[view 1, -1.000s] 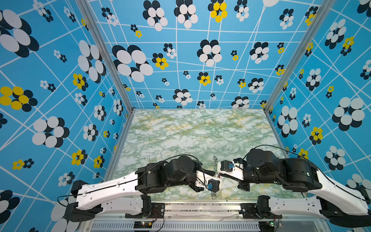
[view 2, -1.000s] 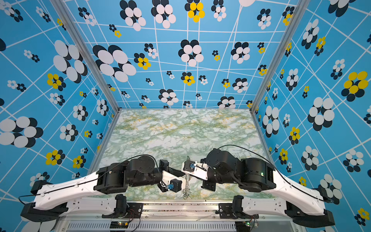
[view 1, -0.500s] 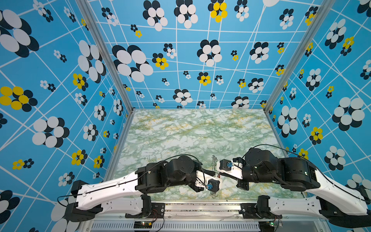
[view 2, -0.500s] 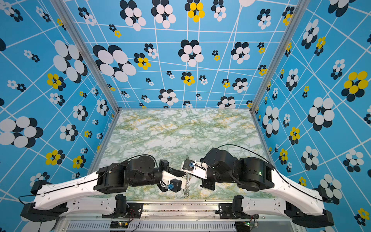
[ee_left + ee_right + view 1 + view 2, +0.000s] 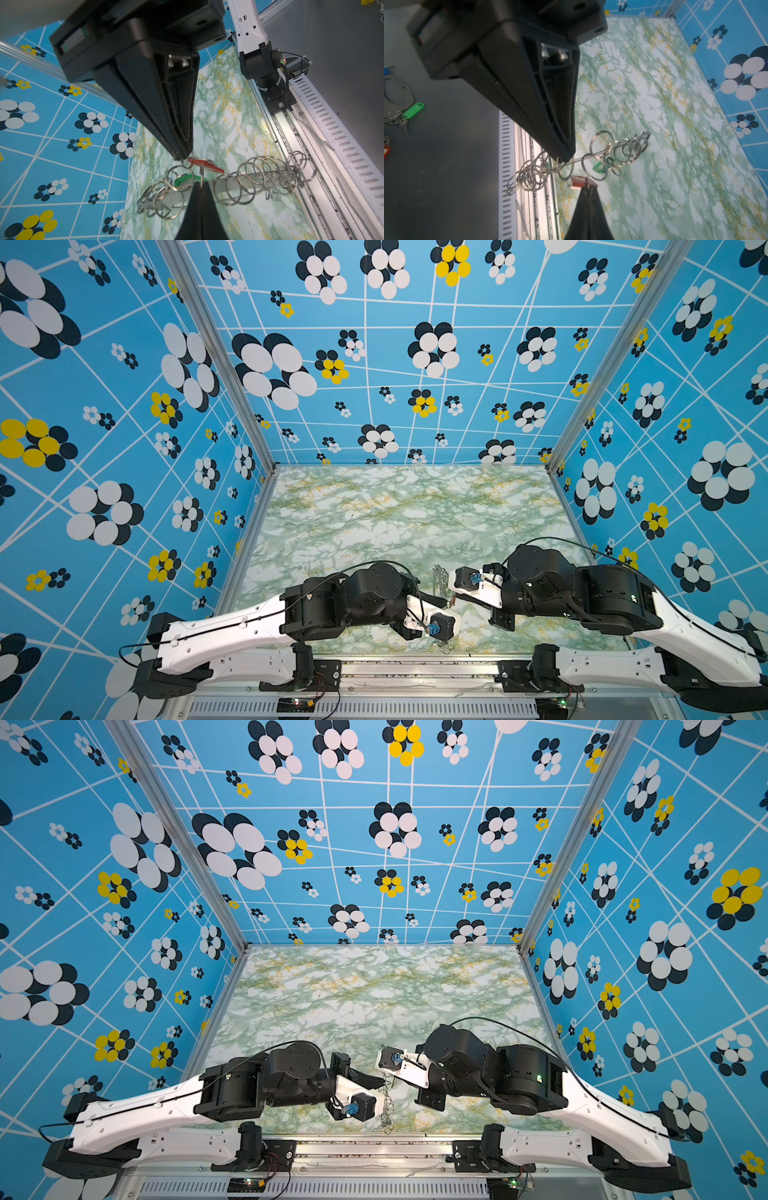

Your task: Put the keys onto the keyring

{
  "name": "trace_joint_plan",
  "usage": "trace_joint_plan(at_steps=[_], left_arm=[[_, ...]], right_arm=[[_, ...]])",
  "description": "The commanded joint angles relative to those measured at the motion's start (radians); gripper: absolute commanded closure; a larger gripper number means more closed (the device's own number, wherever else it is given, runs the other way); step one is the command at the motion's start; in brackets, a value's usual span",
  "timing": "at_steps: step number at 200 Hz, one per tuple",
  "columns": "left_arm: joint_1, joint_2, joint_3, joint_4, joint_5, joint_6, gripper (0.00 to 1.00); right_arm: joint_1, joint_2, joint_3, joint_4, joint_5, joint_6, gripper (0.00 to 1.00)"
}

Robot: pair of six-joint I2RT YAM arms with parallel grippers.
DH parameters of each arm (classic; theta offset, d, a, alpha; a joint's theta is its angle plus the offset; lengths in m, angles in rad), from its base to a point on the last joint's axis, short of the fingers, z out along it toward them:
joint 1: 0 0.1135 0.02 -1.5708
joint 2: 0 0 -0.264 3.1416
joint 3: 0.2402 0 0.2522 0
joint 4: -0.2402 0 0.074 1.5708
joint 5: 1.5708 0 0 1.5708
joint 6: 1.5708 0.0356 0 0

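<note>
Little has moved in the last second. Both arms have shifted only slightly and remain tip to tip at the front middle of the worktop (image 5: 415, 510), with the keyring (image 5: 230, 185) still between them.

The left end effector (image 5: 201, 184) has its fingers pressed together on one wire ring at the plate's upper edge. The keyring is a flat grey plate turned on edge, so the right wrist view shows it as little more than a thin line. Silver wire rings hang in a row along it, bunched thickly at both ends and sparser in the middle. In both top views it shows as a thin glinting string of rings running toward the front rail (image 5: 301, 145). Whether its lower edge touches the worktop cannot be told.

The right end effector (image 5: 588, 186) is clamped on the red key tag (image 5: 578, 180), an oblong red plastic piece held just beside the keyring, near the ring the left one grips. The metal key on it is too hidden to make out.

The green key tag (image 5: 184, 180) shows bright green among the rings next to the left fingertips. Whether it is threaded on a ring cannot be told.

Beyond the rail, on a grey surface (image 5: 446, 166), lies a second green tag (image 5: 413, 109) with a bunch of keys.
</note>
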Motion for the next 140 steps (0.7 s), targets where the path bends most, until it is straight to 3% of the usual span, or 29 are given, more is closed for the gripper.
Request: trace_joint_plan(at_steps=[1, 71, 140], left_arm=[[-0.005, -0.019, 0.022, 0.042, -0.038, -0.024, 1.0], [-0.005, -0.013, 0.03, 0.05, -0.048, -0.027, 1.0], [-0.005, -0.016, 0.032, 0.058, -0.012, -0.032, 1.0]], right_arm=[[-0.004, -0.023, 0.004, 0.013, -0.029, 0.03, 1.0], [-0.004, -0.017, -0.005, 0.024, -0.089, 0.032, 1.0], [-0.004, -0.009, -0.01, 0.033, -0.05, 0.023, 1.0]])
